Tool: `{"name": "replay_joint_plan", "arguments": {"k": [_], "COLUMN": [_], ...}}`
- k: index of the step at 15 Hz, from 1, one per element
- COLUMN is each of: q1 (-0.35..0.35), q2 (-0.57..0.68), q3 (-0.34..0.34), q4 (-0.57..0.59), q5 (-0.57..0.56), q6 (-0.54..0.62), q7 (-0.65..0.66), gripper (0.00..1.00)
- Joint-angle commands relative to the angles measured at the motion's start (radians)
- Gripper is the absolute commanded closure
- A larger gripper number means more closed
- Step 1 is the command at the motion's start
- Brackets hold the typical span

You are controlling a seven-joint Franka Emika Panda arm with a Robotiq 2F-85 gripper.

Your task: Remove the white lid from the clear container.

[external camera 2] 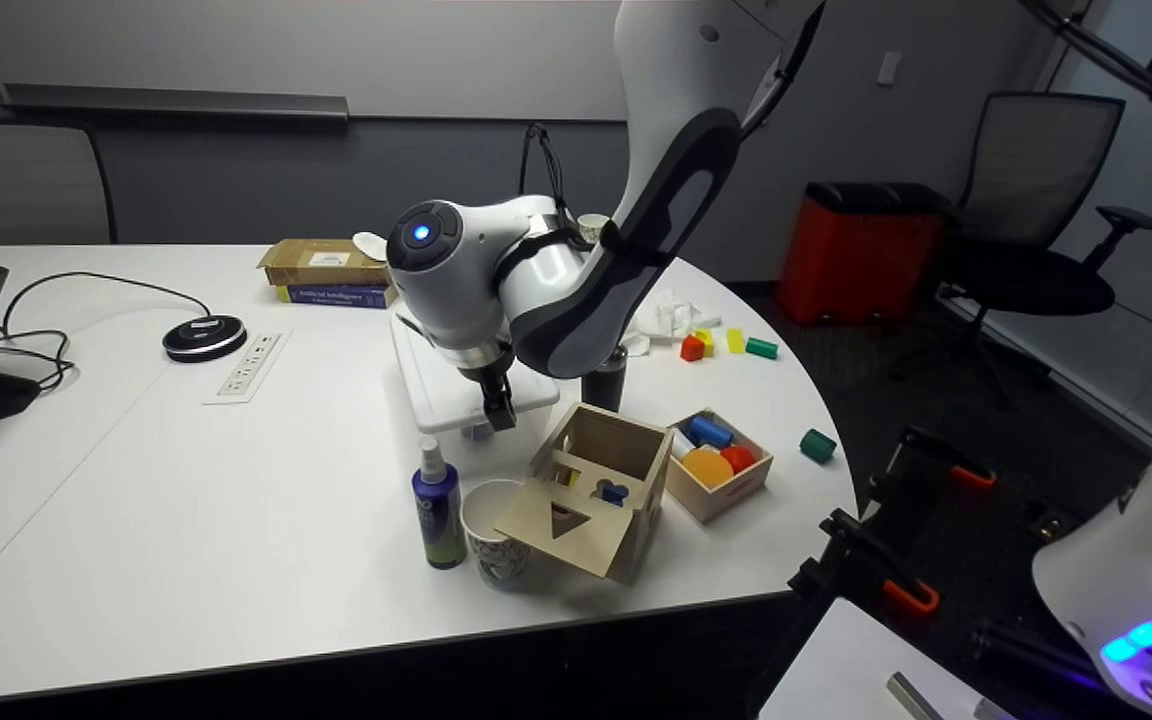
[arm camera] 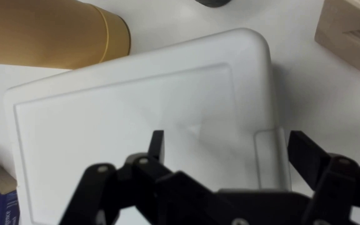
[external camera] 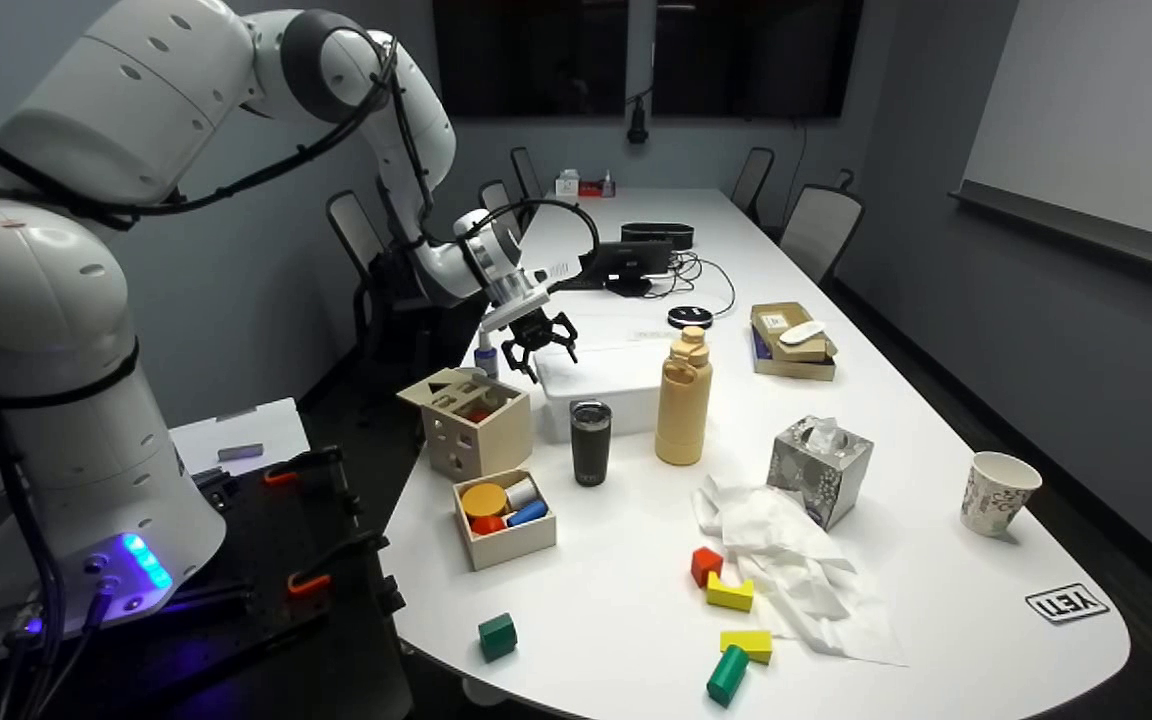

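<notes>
Okay, so the fingers [arm camera: 307, 160] are spread wide (nothing in 'em), straddling the right edge of the white lid [arm camera: 120, 128] in the wrist view.

Lid [arm camera: 120, 125] white; fingers [arm camera: 306, 159] black; bottle [external camera: 683, 405] pale orange; tissue box [external camera: 804, 476] grey (white pattern, rather busy).

Long white tabletop [external camera: 616, 600], rounded at one end; beyond the opposite short edge, grey wall [external camera: 696, 155] with two black rectangular panels [external camera: 526, 60], screens or windows unclear. Grey mesh-backed chairs [external camera: 821, 235] along both long edges; white rectangular board [external camera: 1116, 110] with grey ledge [external camera: 1086, 230] on the side wall past one. Off the rounded end: dark floor [external camera 2: 856, 360], boxy red unit with black top [external camera 2: 861, 260], black-seated mesh office chair [external camera 2: 1046, 170].
</notes>
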Motion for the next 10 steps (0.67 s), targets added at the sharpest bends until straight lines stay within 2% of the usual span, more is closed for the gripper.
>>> {"name": "replay_joint_plan", "arguments": {"k": [1, 10], "q1": [0.0, -0.019], "q2": [-0.028, -0.025], "q3": [-0.006, -0.012], "q4": [0.001, 0.043], "q5": [-0.023, 0.001], "q6": [0.017, -0.004], "q7": [0.036, 0.023], "gripper": [0.0, 0.0]}}
